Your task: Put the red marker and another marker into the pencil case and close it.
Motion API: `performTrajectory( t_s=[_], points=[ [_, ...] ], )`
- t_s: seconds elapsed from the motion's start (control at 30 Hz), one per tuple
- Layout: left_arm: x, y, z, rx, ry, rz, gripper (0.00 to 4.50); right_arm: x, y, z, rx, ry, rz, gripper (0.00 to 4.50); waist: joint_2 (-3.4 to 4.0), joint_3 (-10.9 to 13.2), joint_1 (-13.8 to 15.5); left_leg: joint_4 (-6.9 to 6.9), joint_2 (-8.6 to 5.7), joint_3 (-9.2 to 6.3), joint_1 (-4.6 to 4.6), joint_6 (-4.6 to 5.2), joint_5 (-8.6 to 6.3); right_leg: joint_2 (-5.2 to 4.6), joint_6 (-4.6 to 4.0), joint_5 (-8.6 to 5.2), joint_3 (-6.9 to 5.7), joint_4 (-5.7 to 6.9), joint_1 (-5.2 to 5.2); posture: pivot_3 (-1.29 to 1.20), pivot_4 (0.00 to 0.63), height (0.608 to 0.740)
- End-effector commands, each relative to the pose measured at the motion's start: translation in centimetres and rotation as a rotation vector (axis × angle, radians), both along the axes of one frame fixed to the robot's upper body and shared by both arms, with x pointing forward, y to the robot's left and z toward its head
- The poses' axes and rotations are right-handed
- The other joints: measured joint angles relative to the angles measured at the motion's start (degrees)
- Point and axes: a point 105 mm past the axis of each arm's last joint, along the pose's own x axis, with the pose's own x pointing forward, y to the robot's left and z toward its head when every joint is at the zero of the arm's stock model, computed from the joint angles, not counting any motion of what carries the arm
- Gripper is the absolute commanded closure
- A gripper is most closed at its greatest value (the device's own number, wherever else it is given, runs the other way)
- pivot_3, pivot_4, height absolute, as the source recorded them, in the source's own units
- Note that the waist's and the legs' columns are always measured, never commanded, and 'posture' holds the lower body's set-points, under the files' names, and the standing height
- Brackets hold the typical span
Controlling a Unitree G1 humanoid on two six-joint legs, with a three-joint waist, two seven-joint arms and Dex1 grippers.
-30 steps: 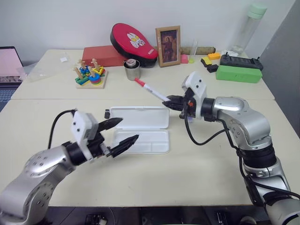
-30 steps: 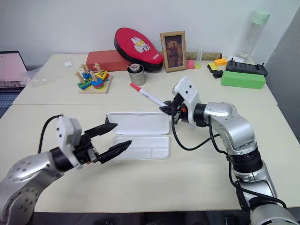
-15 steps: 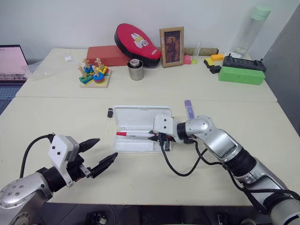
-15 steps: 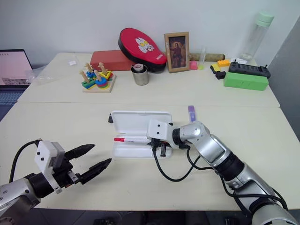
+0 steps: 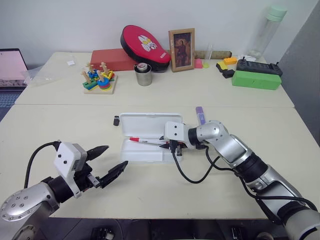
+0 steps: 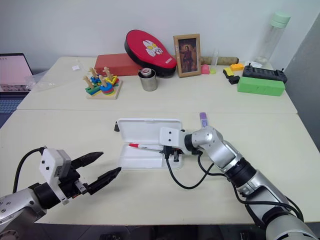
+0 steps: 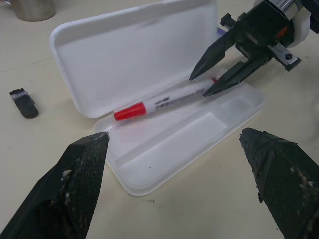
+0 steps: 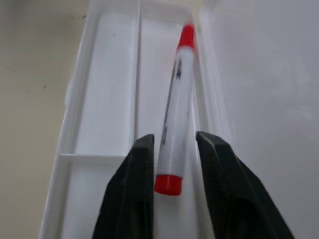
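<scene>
The pencil case (image 5: 137, 155) lies open at mid-table, its lid (image 5: 145, 122) folded back flat. The red marker (image 5: 145, 142) rests in the tray along the hinge side, red cap pointing left. My right gripper (image 5: 164, 144) hovers low over the tray's right end. Its fingers (image 8: 144, 164) are parted on either side of the marker's red tail (image 8: 168, 184), with a gap showing. The purple highlighter (image 5: 200, 115) lies on the table just right of the case. Near the front left, my left gripper (image 5: 116, 155) stands open and holds nothing.
A small black piece (image 5: 116, 120) lies left of the lid. Along the back stand a stacking toy (image 5: 98, 80), a metal cup (image 5: 143, 74), a red box (image 5: 112, 58), a photo frame (image 5: 181, 43), a green box (image 5: 255, 79) and a bottle (image 5: 267, 30).
The right gripper brought the red marker down from above the table into the tray, then its fingers parted. The left gripper drew back from the case toward the front left.
</scene>
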Motion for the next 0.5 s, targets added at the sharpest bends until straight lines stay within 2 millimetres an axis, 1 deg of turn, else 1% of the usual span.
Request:
performTrajectory(
  t_s=[0.03,0.13,0.17,0.2,0.23,0.27,0.3,0.33,0.37,0.43,0.47,0.5],
  points=[
    [0.1,-0.8,0.9,0.013,-0.046,-0.039,0.0,-0.5,0.2,2.4,0.058,-0.051,0.044,2.22,0.0,0.0,0.0,0.0,0.0,0.0,0.0,0.0,0.0,0.0,0.0,0.0,0.0,0.0,0.0,0.0,0.15,0.74],
    [0.3,-1.0,1.1,0.011,-0.052,-0.051,0.0,-0.9,0.1,3.0,0.074,-0.05,0.057,1.45,0.0,0.0,0.01,0.0,0.0,0.0,0.0,0.0,0.0,0.0,0.0,0.0,0.0,0.0,0.0,0.0,0.15,0.74],
    [0.5,-1.1,1.2,0.011,-0.056,-0.058,0.0,-1.3,0.2,3.6,0.104,-0.046,0.083,1.23,0.0,0.0,0.01,0.0,0.0,0.0,0.0,0.0,0.0,0.0,0.0,0.0,0.0,0.0,0.01,0.0,0.15,0.74],
    [0.6,-1.3,1.4,0.009,-0.062,-0.066,0.0,-2.0,0.3,4.6,0.151,-0.024,0.111,1.02,0.0,0.0,0.0,0.0,0.0,0.0,0.0,0.0,0.0,0.0,0.0,0.0,-0.01,0.0,0.0,0.0,0.15,0.74],
    [0.8,-1.6,1.6,0.004,-0.069,-0.08,0.0,-2.7,0.3,6.0,0.216,0.007,0.135,0.85,0.0,0.0,0.0,0.0,0.0,0.0,0.01,0.0,0.0,0.0,0.0,0.0,-0.01,0.0,0.01,0.0,0.15,0.74],
    [0.9,-2.0,1.7,-0.002,-0.075,-0.092,0.0,-3.2,0.2,7.2,0.27,0.032,0.149,0.52,0.02,0.02,0.12,0.0,0.0,0.0,0.0,0.0,0.0,0.0,0.0,0.0,0.0,0.01,0.01,0.0,0.15,0.74],
    [1.2,-2.4,1.8,-0.009,-0.083,-0.108,0.0,-3.0,-0.2,9.2,0.357,0.06,0.121,0.35,0.01,0.02,0.09,0.0,0.0,-0.03,-0.04,0.0,0.0,0.0,0.0,0.0,-0.02,0.0,0.0,0.0,0.15,0.74],
    [1.4,-2.8,2.0,-0.015,-0.091,-0.123,0.0,-2.8,-0.6,10.4,0.413,0.078,0.101,0.1,0.01,0.02,0.1,0.0,0.0,-0.02,-0.03,0.0,0.0,0.0,0.0,0.0,-0.02,0.0,0.02,0.0,0.15,0.74],
    [1.6,-3.2,2.1,-0.018,-0.097,-0.137,0.0,-2.5,-0.9,11.2,0.452,0.088,0.074,0.03,0.02,0.02,0.19,0.01,0.0,-0.02,-0.03,0.0,0.0,0.0,0.0,0.0,-0.02,0.0,0.02,0.0,0.15,0.74],
    [2.3,-4.2,2.3,-0.023,-0.117,-0.171,0.0,-0.7,-2.5,12.5,0.529,0.092,-0.058,0.03,0.0,0.01,0.17,0.02,0.0,-0.03,-0.02,0.0,0.0,0.0,0.01,0.01,-0.03,0.05,0.02,0.0,0.15,0.74],
    [2.6,-4.8,2.4,-0.032,-0.126,-0.193,0.0,0.5,-3.6,12.8,0.563,0.092,-0.152,0.03,-0.02,-0.01,0.15,0.03,0.0,-0.03,0.02,0.0,0.0,0.0,0.01,0.01,-0.03,0.05,0.07,0.0,0.15,0.74],
    [2.8,-5.1,2.6,-0.037,-0.131,-0.208,0.0,1.3,-4.4,13.0,0.583,0.093,-0.213,0.03,-0.03,-0.01,0.17,0.02,0.0,-0.03,0.03,0.0,0.0,0.0,0.01,0.01,-0.04,0.04,0.06,0.0,0.15,0.74]
  ],
)
